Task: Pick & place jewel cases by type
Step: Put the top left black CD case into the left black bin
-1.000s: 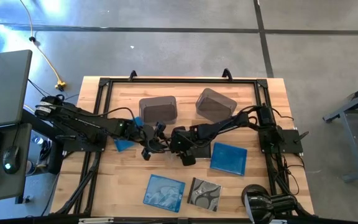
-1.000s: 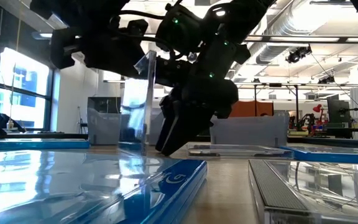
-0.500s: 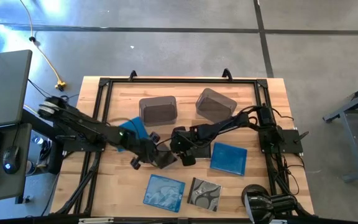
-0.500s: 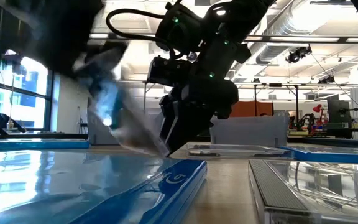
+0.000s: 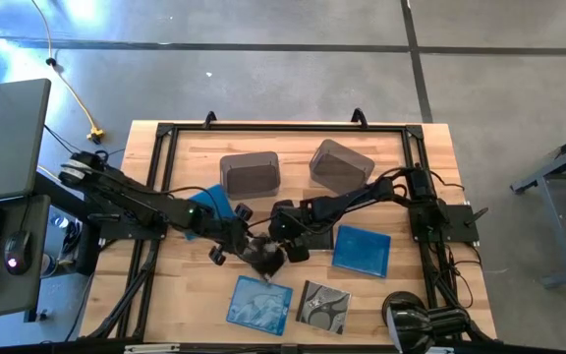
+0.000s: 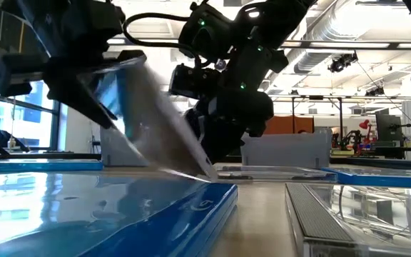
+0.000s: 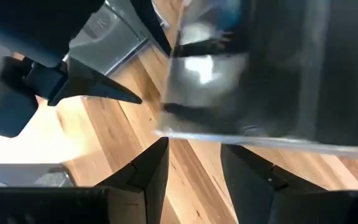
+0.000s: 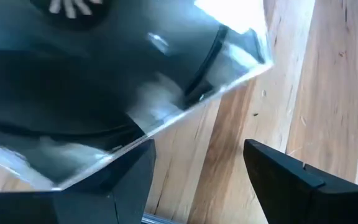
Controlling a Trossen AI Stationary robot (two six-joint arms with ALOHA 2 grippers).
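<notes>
A dark jewel case [image 5: 263, 258] stands tilted between my two grippers near the table's middle. In the low view the dark jewel case [image 6: 155, 121] slants, its lower corner [image 6: 209, 175] on the wood. My left gripper [image 5: 247, 251] is open just left of it. The case's edge [image 7: 260, 140] runs across in front of my left gripper [image 7: 194, 152]. My right gripper [image 5: 293, 244] is open on the case's right; the case's clear corner [image 8: 257, 37] shows ahead of my right gripper [image 8: 197, 155]. A cloud-patterned blue case [image 5: 260, 303], a silvery one [image 5: 322, 307] and two plain blue ones [image 5: 362, 249], [image 5: 207, 205] lie flat. My left gripper has the dark case's edge [image 7: 185, 134] lying across just ahead of both fingertips, not between them; I cannot tell whether they touch it. My right gripper has the case's slanting edge [image 8: 166, 118] close by one finger [image 8: 126, 171]; I cannot tell whether they touch.
Two translucent grey bins [image 5: 251, 174], [image 5: 341, 163] sit toward the far edge. A black frame [image 5: 165, 133] runs around the tabletop. A lamp-like round object [image 5: 406, 320] is at the near right corner. Bare wood [image 5: 185, 295] shows at the near left.
My left gripper has moved toward the near edge and a little to the left. The dark case, upright beside it a second ago, has tipped over to a steep slant, its lower corner staying on the table by my right gripper.
</notes>
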